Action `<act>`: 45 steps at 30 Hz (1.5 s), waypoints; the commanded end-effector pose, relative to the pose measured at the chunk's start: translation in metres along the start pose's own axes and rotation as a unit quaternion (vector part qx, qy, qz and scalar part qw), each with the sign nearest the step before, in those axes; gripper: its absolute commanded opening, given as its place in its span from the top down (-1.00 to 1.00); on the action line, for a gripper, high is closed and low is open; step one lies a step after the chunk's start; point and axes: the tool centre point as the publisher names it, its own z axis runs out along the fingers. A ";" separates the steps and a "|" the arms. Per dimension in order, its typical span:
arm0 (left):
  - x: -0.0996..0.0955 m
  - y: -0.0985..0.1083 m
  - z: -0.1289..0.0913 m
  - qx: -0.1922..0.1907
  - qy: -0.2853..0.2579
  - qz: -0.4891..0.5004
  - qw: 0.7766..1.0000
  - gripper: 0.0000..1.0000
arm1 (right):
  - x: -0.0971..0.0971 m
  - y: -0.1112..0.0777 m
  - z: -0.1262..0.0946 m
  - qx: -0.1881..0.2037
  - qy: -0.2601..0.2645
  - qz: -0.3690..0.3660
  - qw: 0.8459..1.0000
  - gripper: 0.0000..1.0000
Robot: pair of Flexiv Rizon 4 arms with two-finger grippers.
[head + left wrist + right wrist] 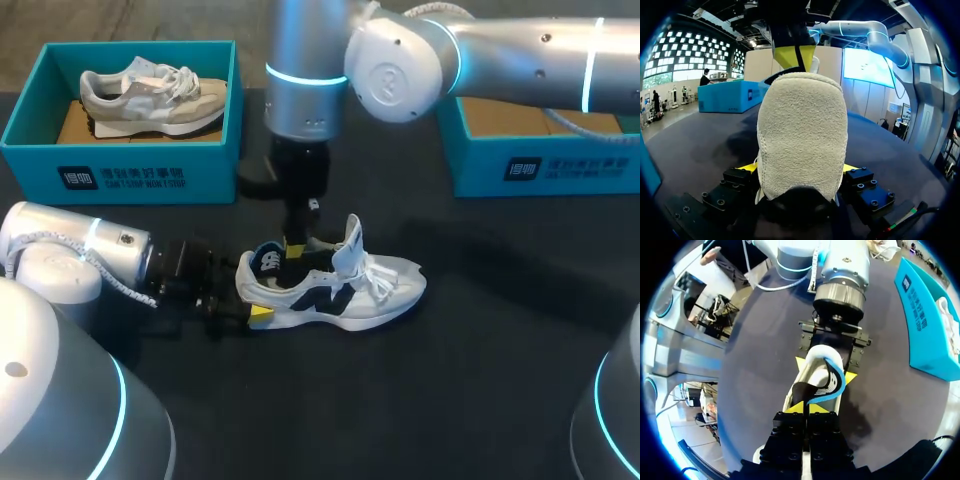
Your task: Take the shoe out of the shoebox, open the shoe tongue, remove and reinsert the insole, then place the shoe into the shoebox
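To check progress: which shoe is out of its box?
The white-and-navy shoe, on the table, heel in the left gripper; the grey shoe lies in a shoebox.

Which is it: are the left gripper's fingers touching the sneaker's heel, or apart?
Touching. The left wrist view shows the sneaker's heel between the left gripper's yellow fingers, both pressing its sides.

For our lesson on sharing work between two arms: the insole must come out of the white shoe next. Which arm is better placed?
Right. The right gripper hangs above the opening of the shoe, shut on the curled insole. The left gripper clamps the heel, steadying it.
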 end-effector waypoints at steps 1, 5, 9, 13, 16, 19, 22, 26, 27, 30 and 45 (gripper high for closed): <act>0.000 0.004 0.002 0.000 0.000 0.000 1.000 1.00 | 0.000 0.010 -0.005 0.006 0.000 -0.004 1.000 1.00; 0.000 0.004 0.002 0.000 0.000 0.000 1.000 1.00 | 0.000 0.019 -0.007 0.007 -0.004 -0.010 1.000 1.00; 0.000 0.004 0.002 0.000 0.000 0.000 1.000 1.00 | -0.001 0.024 -0.007 0.007 -0.006 -0.014 1.000 1.00; 0.000 0.004 0.002 0.000 0.000 0.000 1.000 1.00 | 0.000 0.026 -0.005 0.007 -0.005 -0.014 1.000 1.00; 0.000 0.004 0.002 0.000 0.000 0.000 1.000 1.00 | -0.001 0.027 -0.002 0.005 -0.004 -0.014 1.000 1.00; 0.000 0.004 0.002 0.000 0.000 0.000 1.000 1.00 | -0.002 0.029 0.000 0.004 -0.003 -0.016 1.000 1.00; 0.000 0.004 0.002 0.000 0.000 0.000 1.000 1.00 | -0.002 0.028 0.000 0.003 -0.003 -0.014 1.000 1.00; 0.000 0.004 0.002 0.000 0.000 0.000 1.000 1.00 | -0.003 0.030 -0.002 0.003 -0.004 -0.013 1.000 1.00; 0.000 0.004 0.002 0.000 0.000 0.000 1.000 1.00 | -0.004 0.031 -0.002 0.004 -0.004 -0.015 1.000 1.00; 0.000 0.004 0.002 0.000 0.000 0.000 1.000 1.00 | -0.005 0.033 -0.003 0.006 -0.004 -0.017 1.000 1.00; 0.000 0.004 0.002 0.000 0.000 0.000 1.000 1.00 | -0.001 0.030 -0.014 0.021 -0.002 -0.003 1.000 -0.08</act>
